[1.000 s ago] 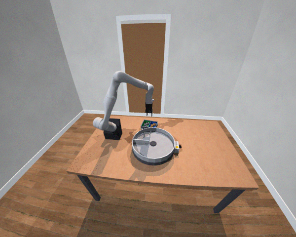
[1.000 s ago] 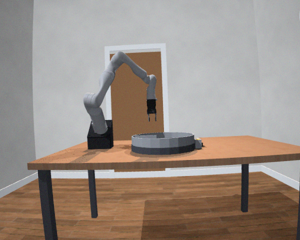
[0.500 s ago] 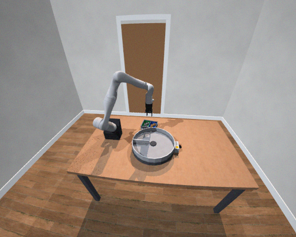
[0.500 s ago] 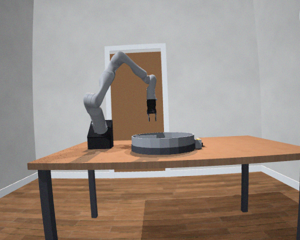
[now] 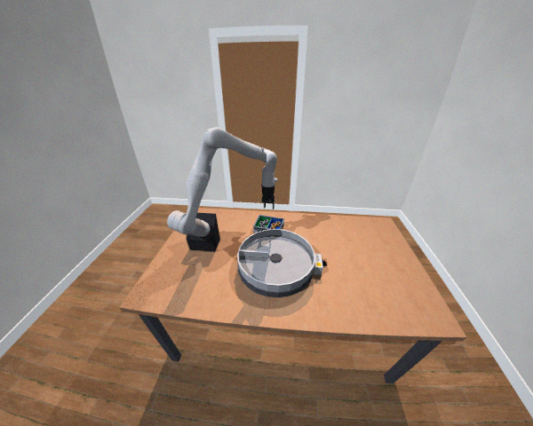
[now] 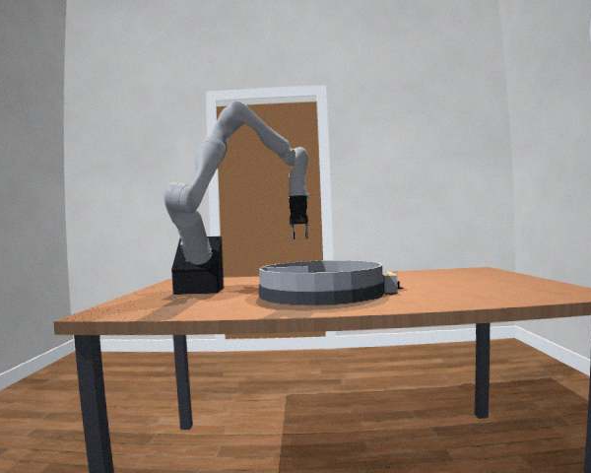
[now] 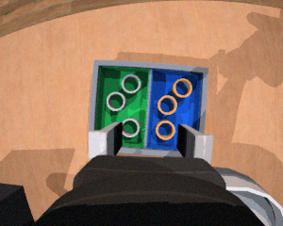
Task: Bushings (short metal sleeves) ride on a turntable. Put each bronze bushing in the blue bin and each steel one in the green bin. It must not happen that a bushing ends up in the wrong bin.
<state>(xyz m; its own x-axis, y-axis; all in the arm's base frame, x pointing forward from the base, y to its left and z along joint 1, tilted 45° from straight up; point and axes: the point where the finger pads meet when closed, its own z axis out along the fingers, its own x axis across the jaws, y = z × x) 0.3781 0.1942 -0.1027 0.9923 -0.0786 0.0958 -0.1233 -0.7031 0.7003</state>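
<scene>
Bushings [image 7: 130, 84] well inside bin edges

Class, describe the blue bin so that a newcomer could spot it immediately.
On the wooden table, find the round, grey-walled turntable. Just behind it, on the door side, sits a small grey-rimmed, two-part box. The blue bin is the half holding three bronze rings; its green neighbour holds silvery ones.

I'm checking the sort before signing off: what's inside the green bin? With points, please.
Three steel bushings [image 7: 123, 83] lie in the green bin [image 5: 258, 221] [image 7: 111, 139]; none looks bronze. The gripper's left-hand finger in the wrist view covers its near corner, so that part can't be checked.
</scene>
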